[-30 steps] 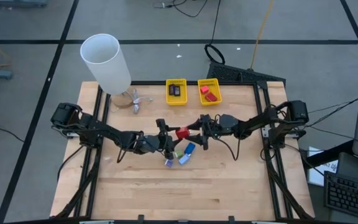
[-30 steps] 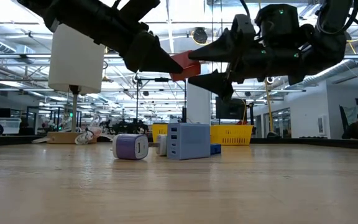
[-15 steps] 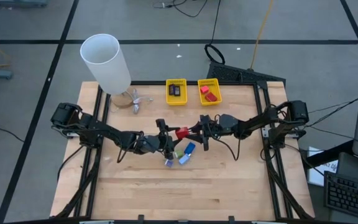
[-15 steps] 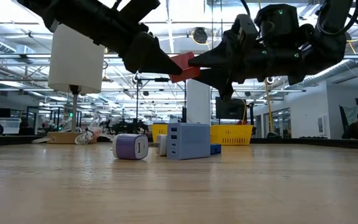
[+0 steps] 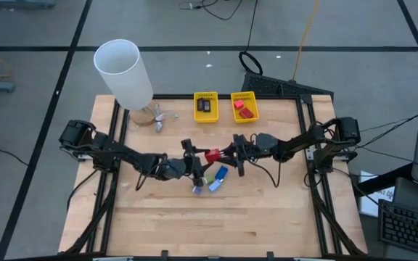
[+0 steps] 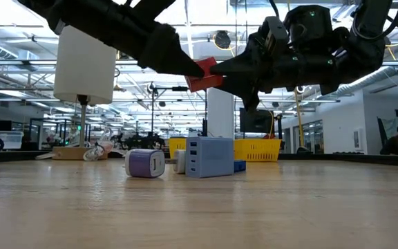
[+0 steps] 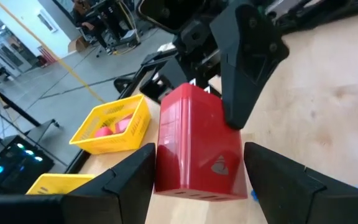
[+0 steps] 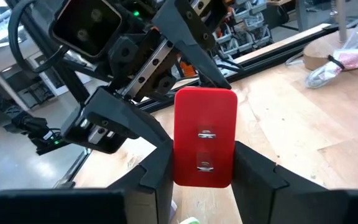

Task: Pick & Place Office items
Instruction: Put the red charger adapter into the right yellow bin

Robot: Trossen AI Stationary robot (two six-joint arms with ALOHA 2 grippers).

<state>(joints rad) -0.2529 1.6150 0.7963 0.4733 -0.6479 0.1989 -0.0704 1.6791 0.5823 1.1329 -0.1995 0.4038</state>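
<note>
A red plug-in block [image 5: 212, 155] with two metal prongs [image 8: 205, 149] hangs in the air over the middle of the table, between my two grippers. My left gripper [image 5: 202, 161] reaches it from the table's left and is shut on it. My right gripper [image 5: 224, 153] reaches it from the right and is shut on it too. Below them, a purple-and-white cube [image 6: 145, 164], a blue block [image 6: 209, 157] and small green and blue items [image 5: 207, 181] lie on the tabletop. My left gripper pinches the red block between its two fingers by two opposite sides [image 7: 164, 168], at the end away from the prongs. The fingers [image 7: 126, 180] come in almost level from the table's left. The block is clear of the table. My right gripper pinches the block's pronged end by its two broad sides [image 8: 180, 163] between its two fingers [image 8: 157, 171]. It comes in level from the table's right. The block hangs above the table, its pronged face toward this gripper's wrist.
Two yellow mesh baskets [image 5: 206, 106] [image 5: 244, 106] stand at the far edge, one with a black item, one with red ones. A tall white cylinder [image 5: 124, 72] stands at the far left, with a bagged bundle [image 5: 154, 117] beside it. The near half of the table is bare wood.
My right gripper has shut its fingers on the red block, which my left gripper keeps holding. Both arms have stayed where they were. The block now tilts slightly more.
</note>
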